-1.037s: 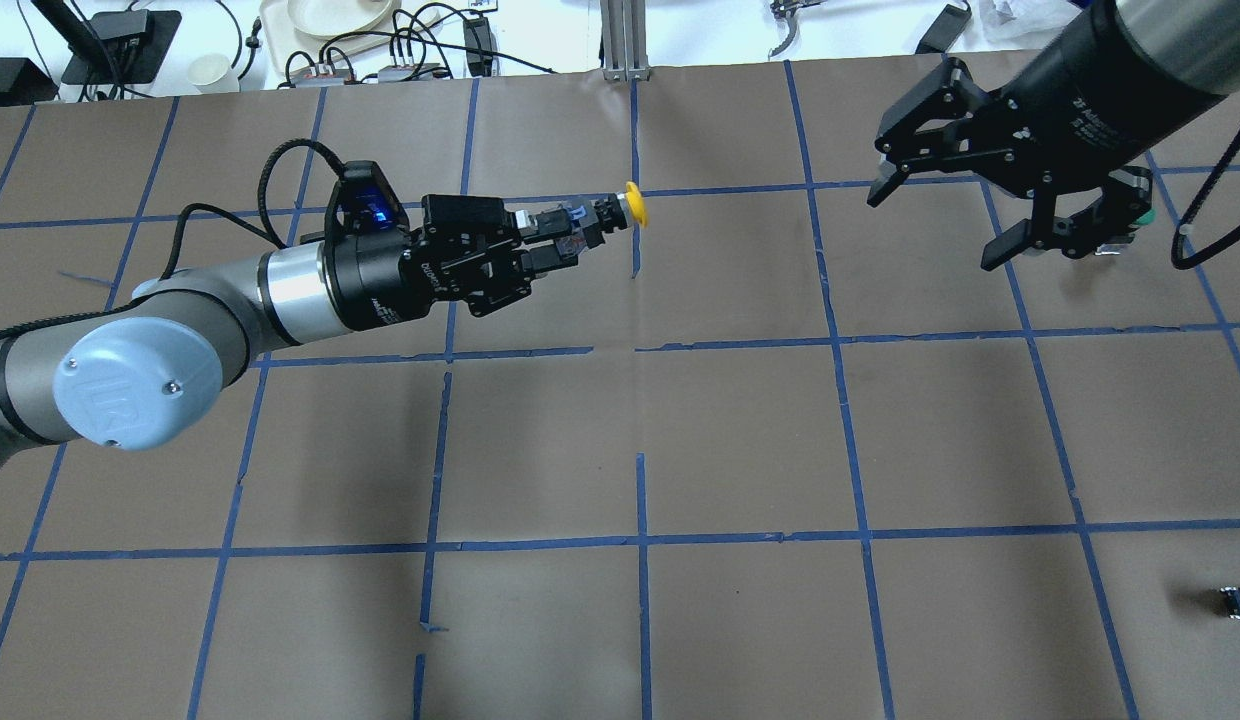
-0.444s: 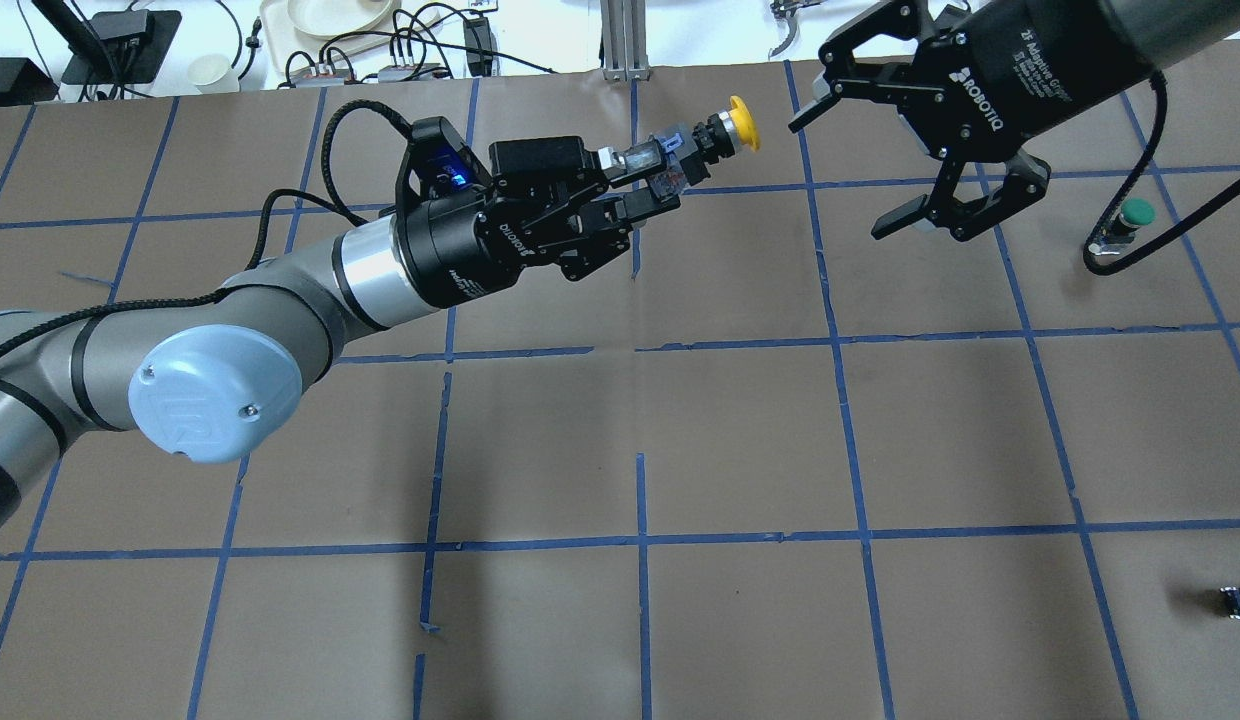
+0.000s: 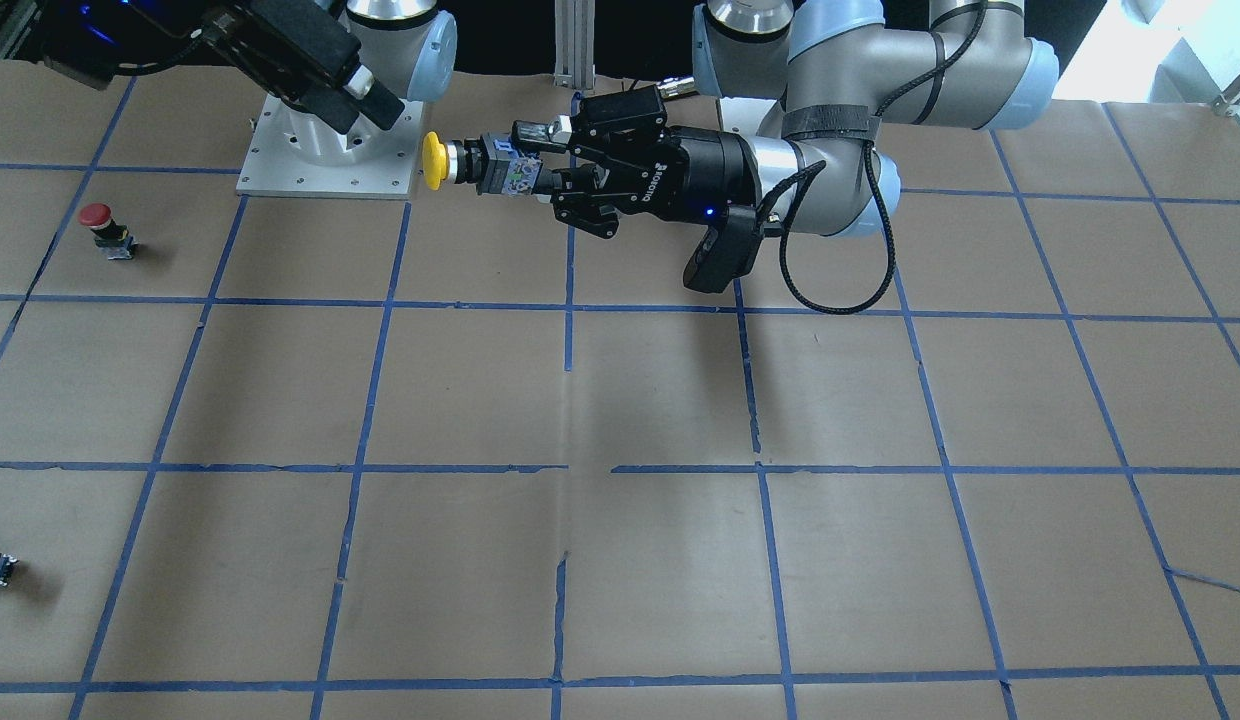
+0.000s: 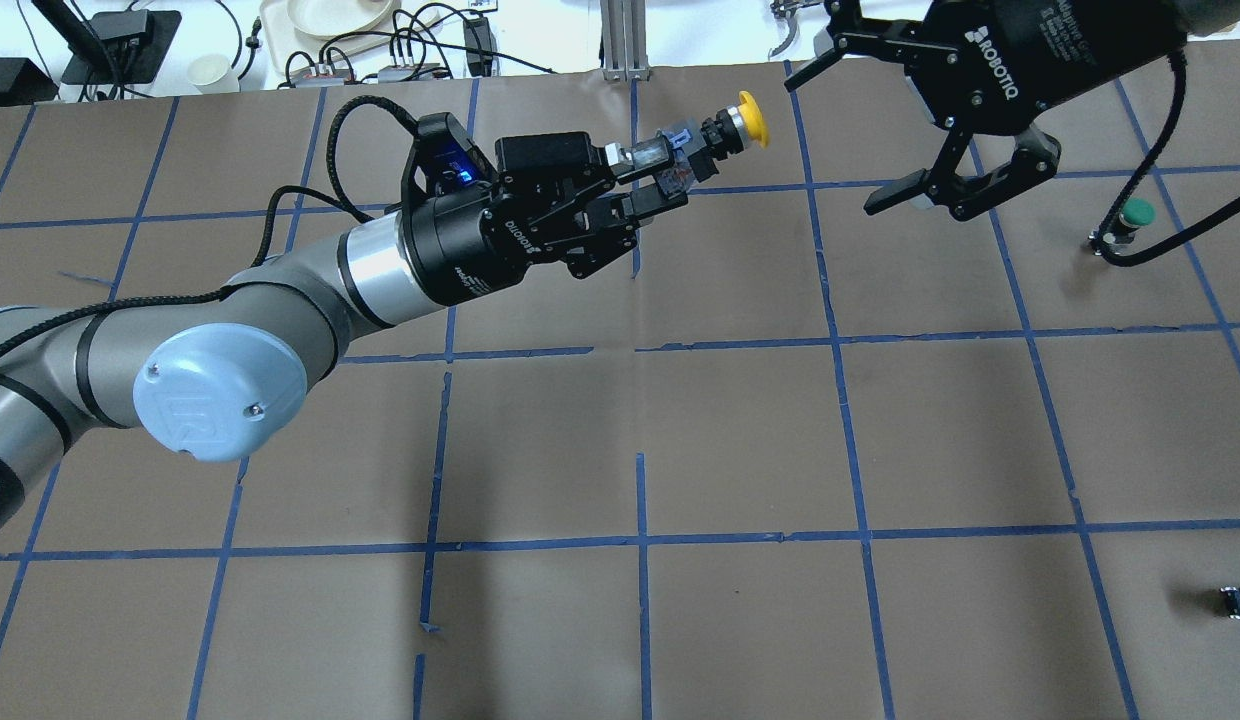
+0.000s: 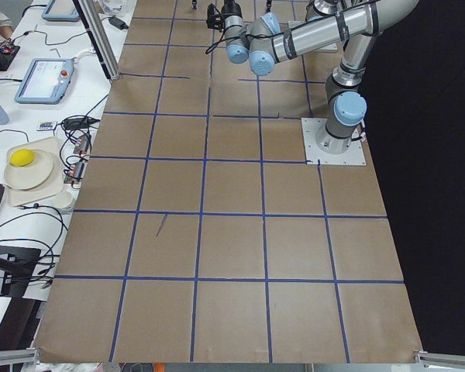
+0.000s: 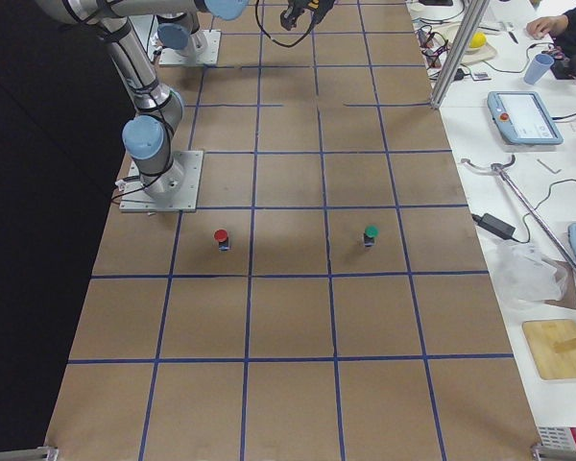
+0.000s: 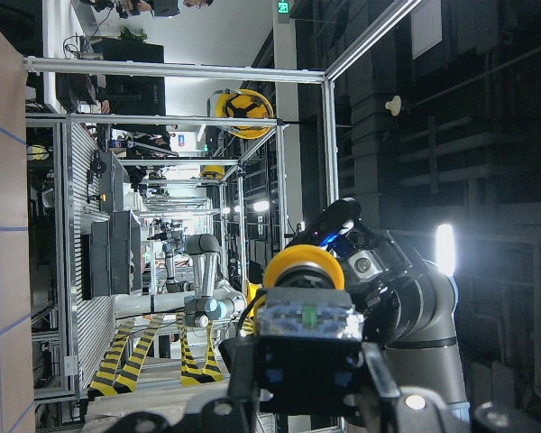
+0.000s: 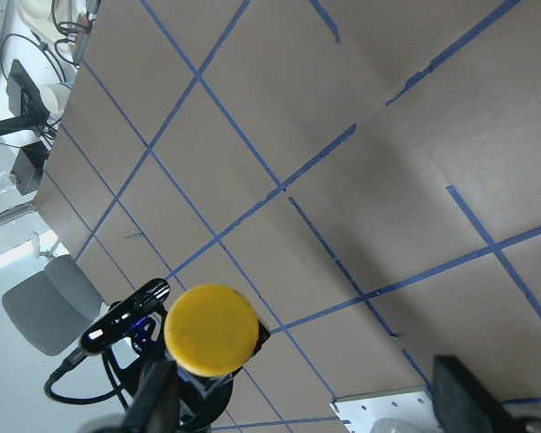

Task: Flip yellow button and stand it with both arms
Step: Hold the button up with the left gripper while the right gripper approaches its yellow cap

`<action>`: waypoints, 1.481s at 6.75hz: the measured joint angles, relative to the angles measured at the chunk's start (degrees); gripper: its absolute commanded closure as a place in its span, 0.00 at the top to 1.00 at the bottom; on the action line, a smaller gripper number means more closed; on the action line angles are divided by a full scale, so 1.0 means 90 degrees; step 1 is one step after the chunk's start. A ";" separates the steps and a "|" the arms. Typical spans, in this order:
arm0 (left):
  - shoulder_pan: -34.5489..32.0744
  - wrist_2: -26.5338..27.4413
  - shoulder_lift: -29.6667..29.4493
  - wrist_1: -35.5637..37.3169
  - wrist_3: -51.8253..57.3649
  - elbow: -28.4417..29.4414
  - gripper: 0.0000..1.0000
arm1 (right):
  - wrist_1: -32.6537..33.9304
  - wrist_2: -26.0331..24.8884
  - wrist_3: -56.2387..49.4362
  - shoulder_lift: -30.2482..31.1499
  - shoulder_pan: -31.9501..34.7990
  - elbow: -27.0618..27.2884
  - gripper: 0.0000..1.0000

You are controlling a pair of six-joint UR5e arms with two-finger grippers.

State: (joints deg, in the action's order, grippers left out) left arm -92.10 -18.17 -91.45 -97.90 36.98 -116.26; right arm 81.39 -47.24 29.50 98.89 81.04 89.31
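Overhead exterior view, upper middle: the left gripper (image 4: 652,178) is clamped on the boxy rear of the yellow button (image 4: 715,130). It holds the button roughly level in the air above the table (image 4: 740,420), with the cap pointing to the upper right. Just past the cap, the right gripper (image 4: 830,145) hangs with its jaws wide apart and nothing in them (its wrist camera looks almost straight onto the cap, low and left in that frame).

The button looks light and rigid, probably hard plastic. Its round, domed cap is probably smooth and would slip or roll in a pinch, while the flat sides of the black and grey body offer surer purchase. The best hold for the right gripper seems to be across the dark collar and free body just behind the cap, clear of the left gripper.
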 measured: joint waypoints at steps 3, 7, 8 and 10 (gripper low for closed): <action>-0.0001 0.0015 -0.0046 0.0487 -0.0001 -0.0033 0.09 | -0.0052 0.0824 0.0010 -0.0071 0.0062 0.0058 0.97; -0.0019 0.0008 -0.0040 0.0548 -0.0026 -0.0056 0.10 | -0.0001 0.1030 0.0101 -0.0324 0.0068 0.0173 0.67; -0.0020 0.0007 -0.0042 0.0547 -0.0027 -0.0066 0.10 | -0.0007 0.1042 0.0127 -0.0324 0.0071 0.0174 0.67; -0.0021 0.0007 -0.0043 0.0546 -0.0027 -0.0073 0.11 | -0.0008 0.1151 0.0254 -0.0345 0.0076 0.0175 0.67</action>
State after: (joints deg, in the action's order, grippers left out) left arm -92.28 -18.11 -91.84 -92.99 36.74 -116.92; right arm 81.32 -36.89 31.79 95.78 81.72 90.88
